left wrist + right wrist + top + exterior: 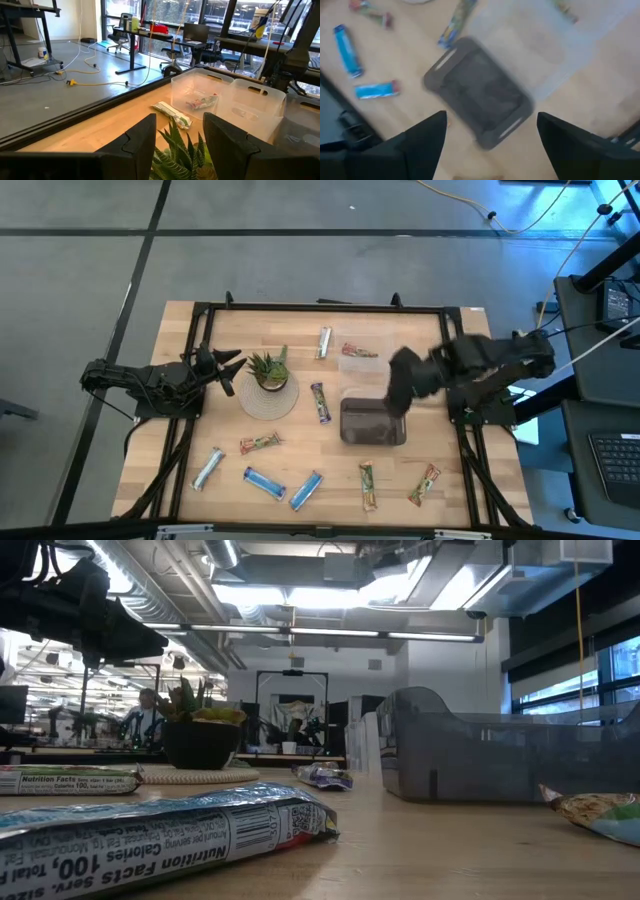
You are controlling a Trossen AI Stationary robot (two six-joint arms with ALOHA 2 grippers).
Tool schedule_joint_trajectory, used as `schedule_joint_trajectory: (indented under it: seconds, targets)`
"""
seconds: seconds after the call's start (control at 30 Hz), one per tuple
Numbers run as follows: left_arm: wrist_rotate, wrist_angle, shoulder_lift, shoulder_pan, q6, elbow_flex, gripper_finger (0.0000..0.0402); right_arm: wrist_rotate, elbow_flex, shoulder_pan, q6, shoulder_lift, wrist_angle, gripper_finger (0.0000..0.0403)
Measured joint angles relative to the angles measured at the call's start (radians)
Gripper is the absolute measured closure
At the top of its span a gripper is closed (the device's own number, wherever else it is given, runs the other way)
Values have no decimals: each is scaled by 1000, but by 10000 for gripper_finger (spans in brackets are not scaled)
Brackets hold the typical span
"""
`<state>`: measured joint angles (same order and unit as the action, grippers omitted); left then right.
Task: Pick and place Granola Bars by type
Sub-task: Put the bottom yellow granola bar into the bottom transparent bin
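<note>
Several granola bars lie flat on the wooden table: a silvery-white one (323, 342), a purple one (320, 402), blue ones (263, 481) (306, 490) (207, 468) and green-tan ones (259, 444) (367, 485) (424, 485). Another green-tan bar (360, 352) lies inside a clear bin (345, 366). My right gripper (398, 400) hangs open and empty above a grey bin (480, 92), pointing steeply down. My left gripper (228, 367) waits open and level at the table's left, its fingers just before a potted plant (268, 370).
The potted plant stands on a round woven mat (270, 402) left of centre. The grey bin (372, 422) and two clear bins stand in a row from front to back right of centre. A black frame (320, 308) rims the table. Bare wood shows between the near row of bars and the bins.
</note>
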<state>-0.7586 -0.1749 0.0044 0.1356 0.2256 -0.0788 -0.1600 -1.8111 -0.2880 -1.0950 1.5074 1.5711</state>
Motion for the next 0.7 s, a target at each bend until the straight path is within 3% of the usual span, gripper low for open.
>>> schedule_joint_trajectory:
  seconds: [0.4,0.7]
  targets:
    - [1,0,0,0,132,0,245,-6,1,-423,-516,127,-1,91]
    - [1,0,0,0,190,0,245,4,2,-600,-818,289,-1,91]
